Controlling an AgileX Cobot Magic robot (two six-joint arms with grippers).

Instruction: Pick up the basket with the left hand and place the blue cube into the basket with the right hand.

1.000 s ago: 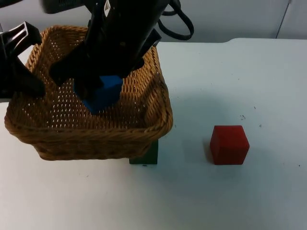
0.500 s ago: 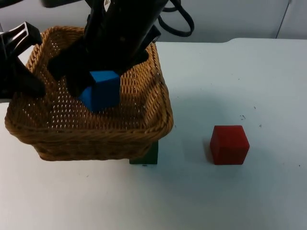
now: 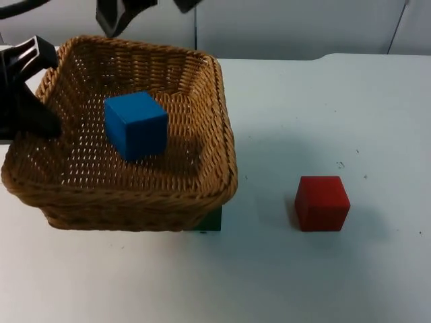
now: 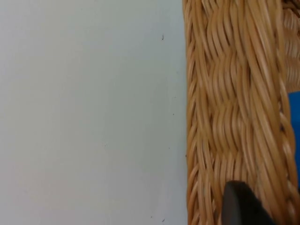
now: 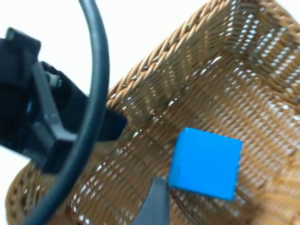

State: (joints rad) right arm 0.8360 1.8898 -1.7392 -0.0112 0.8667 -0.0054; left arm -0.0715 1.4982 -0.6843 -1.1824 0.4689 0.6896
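The wicker basket [image 3: 215,134] hangs above the table's left side, and my left gripper [image 3: 42,91] is shut on its left rim. The blue cube [image 3: 135,124] lies free on the basket's floor, nothing touching it. My right gripper [image 3: 151,5] is high above the basket's far edge, open and holding nothing. From the right wrist I look down on the blue cube [image 5: 206,161] in the basket [image 5: 187,84], with the left gripper [image 5: 56,122] at the rim. The left wrist view has the basket's woven wall [image 4: 225,117] close up and a sliver of the blue cube [image 4: 295,126].
A red cube [image 3: 322,202] stands on the white table to the right of the basket. A dark green cube [image 3: 209,221] sits half hidden under the basket's near right corner. The grey partition wall [image 3: 303,27] closes the far side.
The right gripper let go of the blue cube and rose up and away from the basket. The cube now rests in the basket. The basket dipped slightly.
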